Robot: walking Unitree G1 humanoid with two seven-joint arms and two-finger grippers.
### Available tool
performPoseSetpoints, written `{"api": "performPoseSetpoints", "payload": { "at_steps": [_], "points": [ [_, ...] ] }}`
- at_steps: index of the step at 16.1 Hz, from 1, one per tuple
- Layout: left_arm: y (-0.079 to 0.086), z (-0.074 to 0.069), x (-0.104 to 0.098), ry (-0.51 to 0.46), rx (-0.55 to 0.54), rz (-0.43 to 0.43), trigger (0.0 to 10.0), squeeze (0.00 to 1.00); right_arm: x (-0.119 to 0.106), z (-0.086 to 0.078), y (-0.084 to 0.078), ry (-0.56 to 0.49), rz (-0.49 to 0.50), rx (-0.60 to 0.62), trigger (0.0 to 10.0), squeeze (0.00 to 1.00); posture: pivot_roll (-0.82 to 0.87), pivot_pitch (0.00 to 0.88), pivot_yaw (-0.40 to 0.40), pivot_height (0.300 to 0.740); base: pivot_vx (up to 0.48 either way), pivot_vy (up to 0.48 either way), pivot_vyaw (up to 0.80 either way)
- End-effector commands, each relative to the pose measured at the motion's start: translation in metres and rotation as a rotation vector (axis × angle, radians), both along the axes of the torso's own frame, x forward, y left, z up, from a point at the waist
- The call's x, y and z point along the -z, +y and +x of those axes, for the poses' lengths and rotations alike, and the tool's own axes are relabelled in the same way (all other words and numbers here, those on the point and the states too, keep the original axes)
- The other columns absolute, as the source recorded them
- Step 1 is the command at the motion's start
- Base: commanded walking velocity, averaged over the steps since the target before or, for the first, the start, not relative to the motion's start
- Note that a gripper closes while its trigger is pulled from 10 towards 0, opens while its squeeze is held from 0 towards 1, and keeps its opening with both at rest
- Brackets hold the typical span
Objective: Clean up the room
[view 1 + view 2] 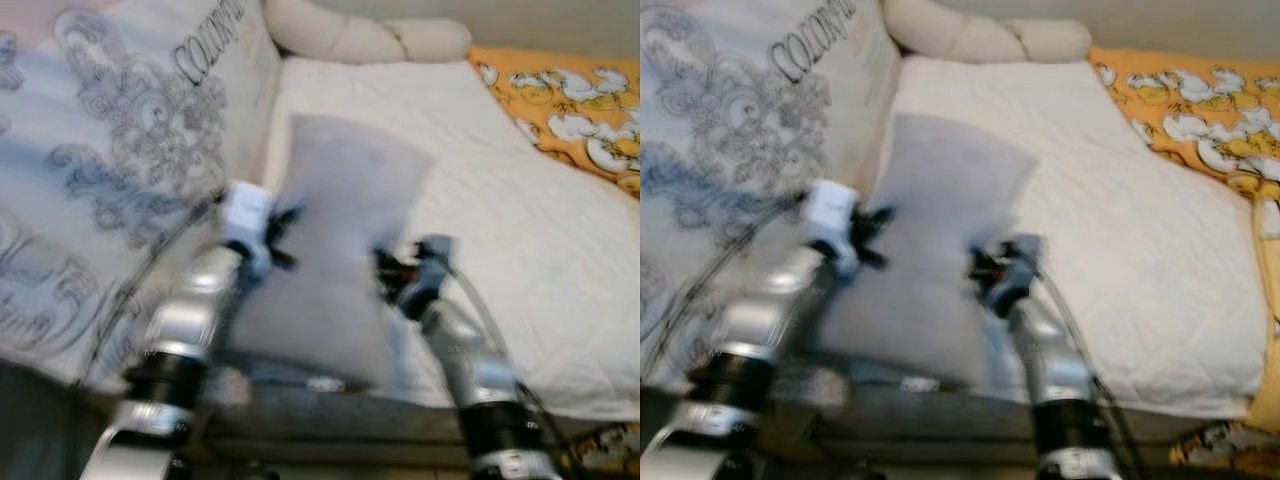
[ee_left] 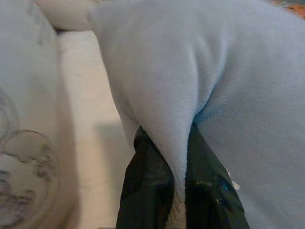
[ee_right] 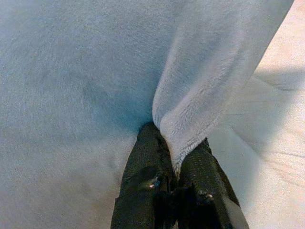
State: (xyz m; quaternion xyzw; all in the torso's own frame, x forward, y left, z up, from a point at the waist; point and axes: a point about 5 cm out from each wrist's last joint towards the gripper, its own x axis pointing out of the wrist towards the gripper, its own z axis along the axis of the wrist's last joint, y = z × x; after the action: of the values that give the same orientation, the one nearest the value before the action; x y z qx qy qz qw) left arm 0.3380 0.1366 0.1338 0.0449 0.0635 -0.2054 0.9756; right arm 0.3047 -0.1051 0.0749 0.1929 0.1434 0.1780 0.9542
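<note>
Both black two-finger grippers, left gripper (image 2: 178,191) and right gripper (image 3: 176,186), are pinched tight on folds of the soft pale-grey fleece pillow (image 1: 340,240), held up over the white quilted bed (image 1: 520,240). I'd keep both sides level, then lower it flat.

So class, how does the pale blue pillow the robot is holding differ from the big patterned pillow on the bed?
The blue pillow is plain; the patterned pillow carries grey swirls and lettering. The blue one is smaller and held up by the left claw and right claw; the patterned one rests on the bed. Both look soft.
</note>
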Motion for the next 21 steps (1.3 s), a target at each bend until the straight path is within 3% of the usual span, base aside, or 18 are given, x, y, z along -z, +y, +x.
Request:
{"api": "performPoseSetpoints", "payload": {
  "at_steps": [1, 21],
  "points": [
    [-0.0140, 0.0006, -0.0077, -0.034, 0.043, -0.017, 10.0, 0.00, -0.0040, 0.0032, -0.0104, -0.019, -0.008, 0.026, 10.0, 0.00, 0.01, 0.000, -0.011, 0.740, 0.292, 0.000, 0.00],
    [-0.0139, 0.0038, -0.0076, -0.031, 0.034, 0.003, 10.0, 0.00, 0.0021, 0.0039, -0.0169, 0.012, 0.001, 0.090, 10.0, 0.00, 0.01, 0.000, 0.001, 0.740, 0.272, 0.000, 0.00]
  ]
}}
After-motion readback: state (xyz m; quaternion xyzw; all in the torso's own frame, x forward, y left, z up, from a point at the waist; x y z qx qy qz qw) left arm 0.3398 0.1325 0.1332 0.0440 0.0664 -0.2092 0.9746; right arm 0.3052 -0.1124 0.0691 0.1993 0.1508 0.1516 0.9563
